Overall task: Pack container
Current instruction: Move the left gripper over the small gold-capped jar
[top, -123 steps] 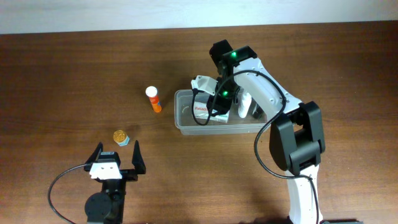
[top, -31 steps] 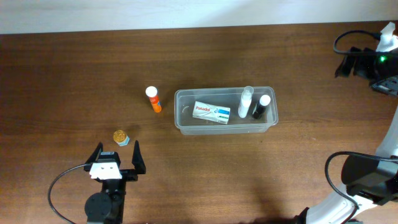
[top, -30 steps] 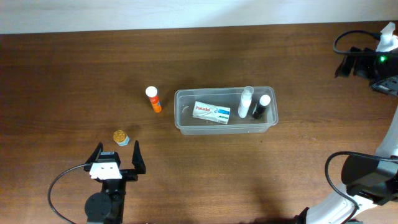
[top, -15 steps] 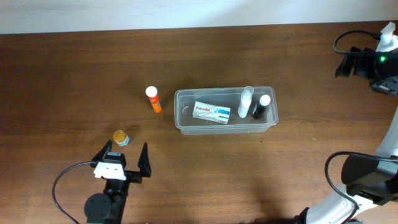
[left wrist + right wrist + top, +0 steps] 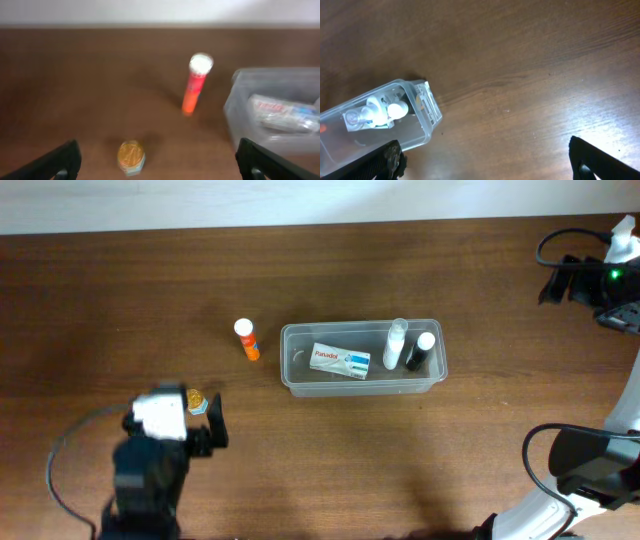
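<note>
1. The left claw [image 5: 159, 152] has its fingers [image 5: 60, 161] spread wide apart and holds nothing. Only the two dark tips show, at the bottom corners of the left wrist view.
2. Just ahead of the claw, closer to the tip on the view's left, a small jar [image 5: 131, 158] with a gold lid sits on the wooden table [image 5: 75, 80].
3. Farther ahead, slightly right of the claw's midline, is an orange tube [image 5: 195, 85] with a white cap at its far end. Whether it stands or lies is unclear.
4. The container [image 5: 240, 107], a clear tub, sits ahead and to the right of the left claw, beyond the right-hand tip and apart from it. A white box [image 5: 285, 112] lies inside.
5. From overhead the left arm is blurred. The container also holds a white bottle [image 5: 396, 343] and a black bottle [image 5: 420, 352], side by side at the end farthest from the left claw.
6. The right claw [image 5: 484, 150] is also spread and empty, over bare table. One end of the container shows just beyond the tip on the view's left.
</note>
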Controlling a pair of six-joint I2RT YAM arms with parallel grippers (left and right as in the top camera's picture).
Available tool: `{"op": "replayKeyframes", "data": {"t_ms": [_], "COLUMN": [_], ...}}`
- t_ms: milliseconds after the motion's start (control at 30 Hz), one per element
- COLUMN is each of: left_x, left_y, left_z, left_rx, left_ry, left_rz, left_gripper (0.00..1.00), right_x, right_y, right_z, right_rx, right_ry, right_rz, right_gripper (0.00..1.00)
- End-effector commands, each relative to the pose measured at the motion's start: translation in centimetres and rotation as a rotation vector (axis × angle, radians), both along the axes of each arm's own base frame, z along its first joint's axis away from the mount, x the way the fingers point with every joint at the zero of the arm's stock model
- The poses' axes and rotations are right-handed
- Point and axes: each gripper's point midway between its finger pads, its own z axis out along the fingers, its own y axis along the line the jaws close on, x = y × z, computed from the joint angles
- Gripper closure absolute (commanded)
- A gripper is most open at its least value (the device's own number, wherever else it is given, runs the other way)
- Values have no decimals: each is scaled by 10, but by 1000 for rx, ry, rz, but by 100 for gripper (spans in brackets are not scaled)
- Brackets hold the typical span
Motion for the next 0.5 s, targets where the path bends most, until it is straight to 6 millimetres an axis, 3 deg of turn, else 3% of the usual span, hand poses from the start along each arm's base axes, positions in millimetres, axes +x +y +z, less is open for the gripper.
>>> {"op": "replayKeyframes", "data": {"t_ms": [0,133,300,467], "left_x": [24,39,50,47], "left_y": [6,0,6,39], "left_z": [-14,-42,-72,-100], "left_rx": [62,60,40,-18], "left_ry": [189,418,574,678], "left_rz": [8,-19,2,99], "left_gripper": [1,1,1,1], "right_x": [-2,-2,-2,-2], "right_y": [-1,-1,-1,-1], "right_z": [1,1,1,1], "right_rx": [-8,-8,-8,-8], "right_ry": [2,2,2,2], "right_rz": [-8,-8,-8,-8], "right_gripper": [2,2,2,2]}}
